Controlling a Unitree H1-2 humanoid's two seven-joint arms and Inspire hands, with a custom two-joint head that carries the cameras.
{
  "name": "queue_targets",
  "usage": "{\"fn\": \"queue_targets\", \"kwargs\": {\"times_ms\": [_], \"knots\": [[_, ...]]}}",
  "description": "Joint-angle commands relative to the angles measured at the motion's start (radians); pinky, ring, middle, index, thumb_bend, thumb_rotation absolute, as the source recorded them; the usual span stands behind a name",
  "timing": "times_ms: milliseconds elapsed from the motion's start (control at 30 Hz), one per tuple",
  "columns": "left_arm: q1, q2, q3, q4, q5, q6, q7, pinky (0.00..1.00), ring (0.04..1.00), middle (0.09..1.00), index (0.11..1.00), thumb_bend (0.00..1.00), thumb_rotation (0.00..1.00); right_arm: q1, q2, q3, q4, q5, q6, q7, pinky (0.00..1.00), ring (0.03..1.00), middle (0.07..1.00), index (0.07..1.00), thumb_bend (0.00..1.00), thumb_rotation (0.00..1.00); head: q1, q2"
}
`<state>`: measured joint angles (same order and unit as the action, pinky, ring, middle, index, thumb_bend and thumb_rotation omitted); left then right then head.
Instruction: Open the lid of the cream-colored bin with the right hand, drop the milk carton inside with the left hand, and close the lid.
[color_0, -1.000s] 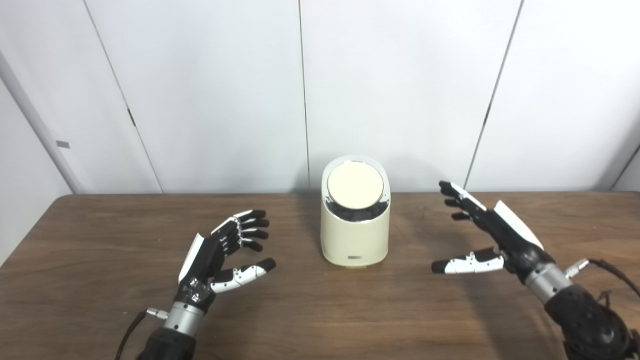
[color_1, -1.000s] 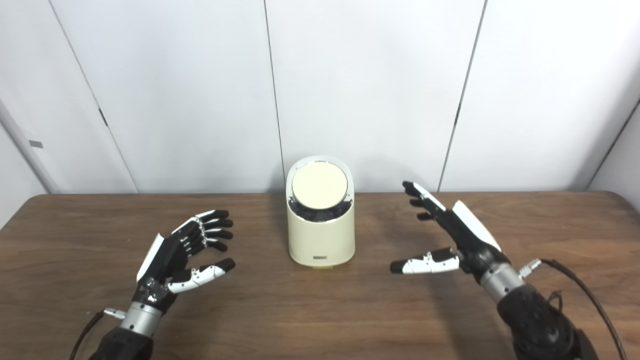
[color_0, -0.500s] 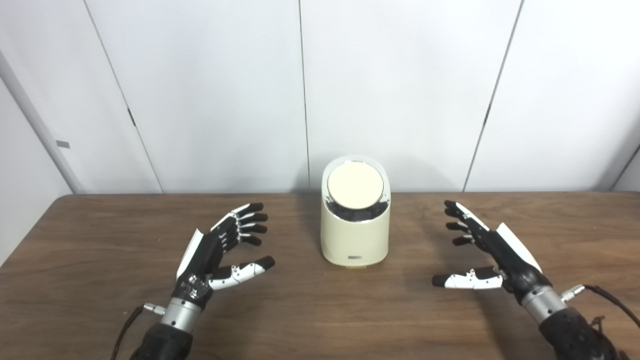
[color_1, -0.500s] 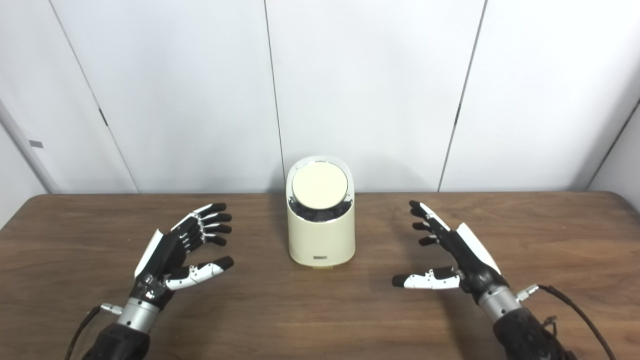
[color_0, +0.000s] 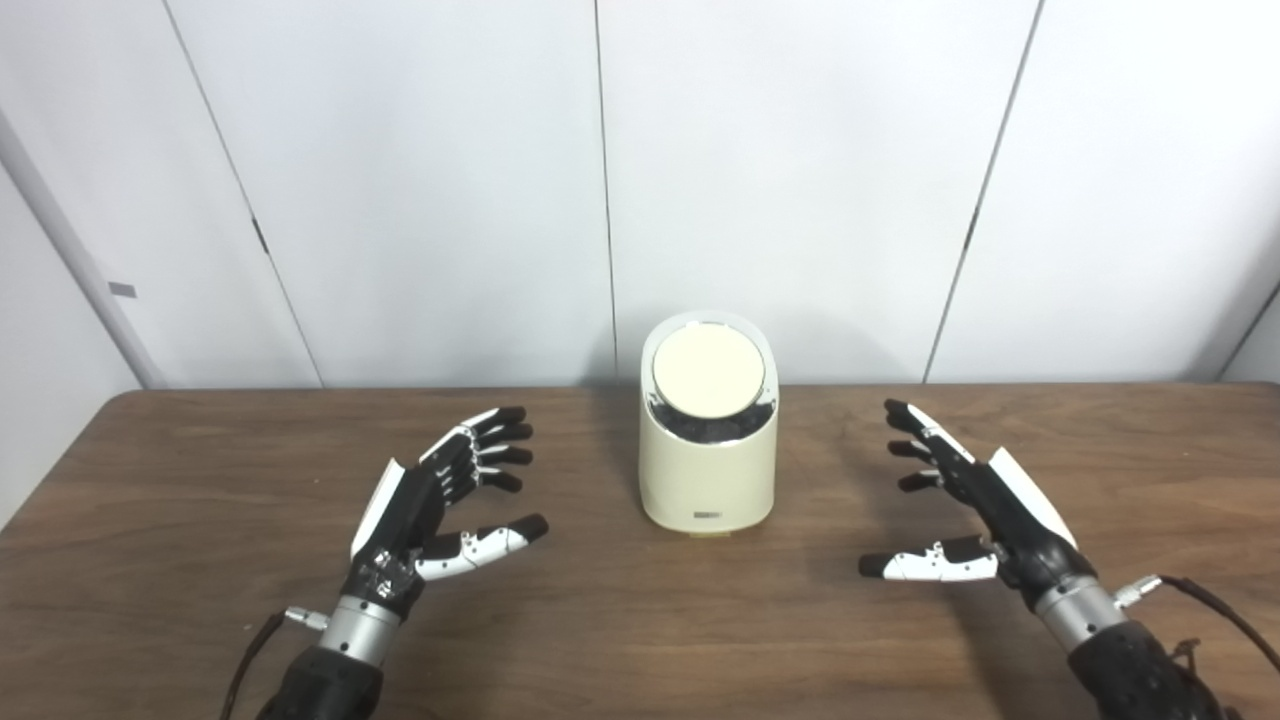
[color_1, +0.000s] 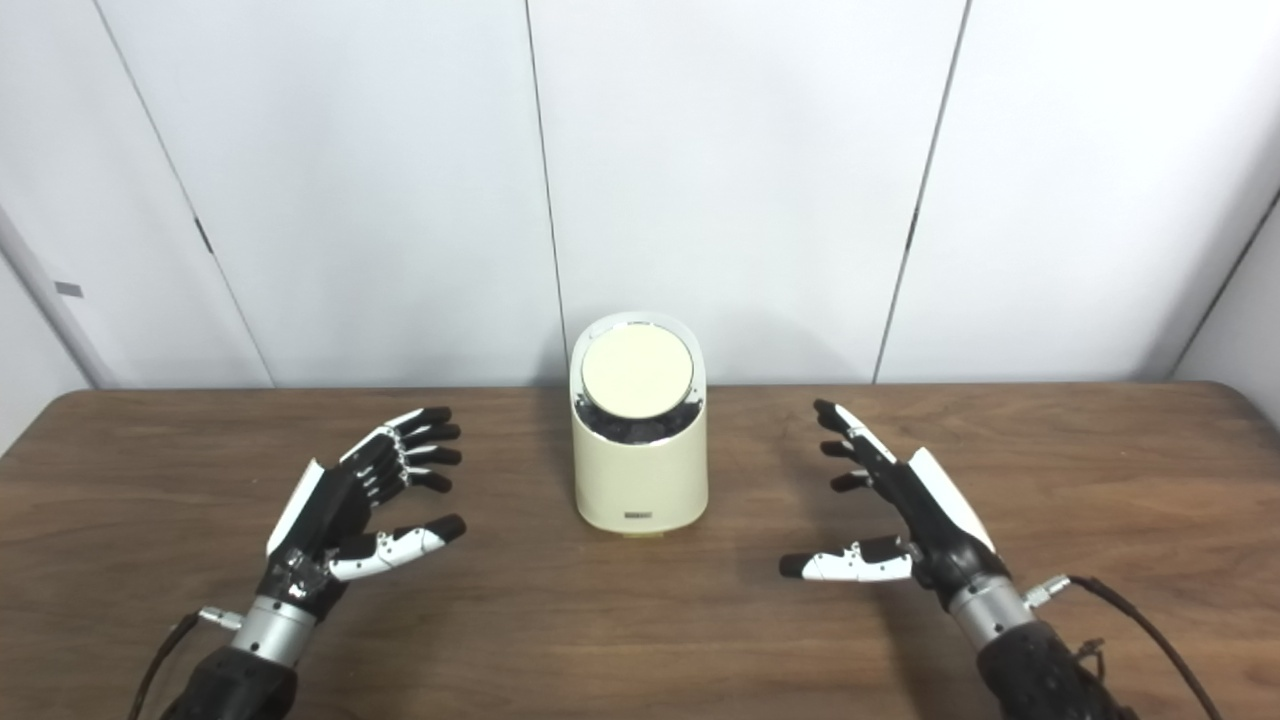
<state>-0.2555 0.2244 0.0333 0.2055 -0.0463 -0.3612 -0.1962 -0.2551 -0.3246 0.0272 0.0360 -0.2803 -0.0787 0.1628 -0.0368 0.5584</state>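
On 1 table (color_0: 200, 470) stand 1 bin (color_0: 708, 470) with 1 lid (color_0: 708, 371), plus 2 hands.

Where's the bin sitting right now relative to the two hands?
The cream-colored bin stands upright mid-table near the back edge, lid shut, between the open left hand and open right hand, touching neither.

Bin (color_0: 708, 460) in the middle of the tabletop (color_0: 620, 620), near the back edge, lid (color_0: 708, 370) on top. Left hand (color_0: 420, 510) to its left, right hand (color_0: 985, 510) to its right, both apart from it.
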Motion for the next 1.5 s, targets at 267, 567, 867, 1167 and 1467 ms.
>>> {"fn": "queue_targets", "kwargs": {"times_ms": [267, 567, 867, 1167, 1467], "knots": [[-0.036, 0.019, 0.006, -0.009, -0.004, -0.035, 0.002, 0.66, 0.742, 0.807, 0.858, 0.74, 0.17, -0.02, 0.001, -0.002, -0.051, 0.001, -0.021, -0.025, 0.78, 0.872, 0.92, 0.929, 0.76, 0.24, -0.006, 0.001], [-0.036, 0.015, 0.006, -0.003, -0.008, -0.038, 0.002, 0.65, 0.744, 0.812, 0.857, 0.75, 0.18, -0.023, 0.002, 0.0, -0.056, -0.005, -0.023, -0.025, 0.76, 0.858, 0.912, 0.923, 0.76, 0.22, -0.006, -0.003], [-0.036, 0.016, 0.005, 0.0, -0.009, -0.037, 0.0, 0.66, 0.748, 0.814, 0.865, 0.74, 0.17, -0.026, 0.004, 0.004, -0.048, -0.005, -0.046, -0.031, 0.73, 0.841, 0.907, 0.917, 0.76, 0.22, -0.008, -0.004], [-0.03, 0.009, 0.003, -0.006, -0.008, -0.026, 0.002, 0.65, 0.749, 0.816, 0.867, 0.76, 0.19, -0.021, 0.005, 0.01, -0.05, -0.013, -0.047, -0.033, 0.71, 0.839, 0.904, 0.917, 0.77, 0.2, -0.008, -0.003], [-0.035, 0.011, 0.003, -0.001, -0.009, -0.021, 0.001, 0.66, 0.768, 0.838, 0.881, 0.76, 0.2, -0.028, 0.005, 0.015, -0.027, -0.026, -0.079, -0.053, 0.69, 0.836, 0.903, 0.915, 0.76, 0.21, -0.007, -0.004]]}}
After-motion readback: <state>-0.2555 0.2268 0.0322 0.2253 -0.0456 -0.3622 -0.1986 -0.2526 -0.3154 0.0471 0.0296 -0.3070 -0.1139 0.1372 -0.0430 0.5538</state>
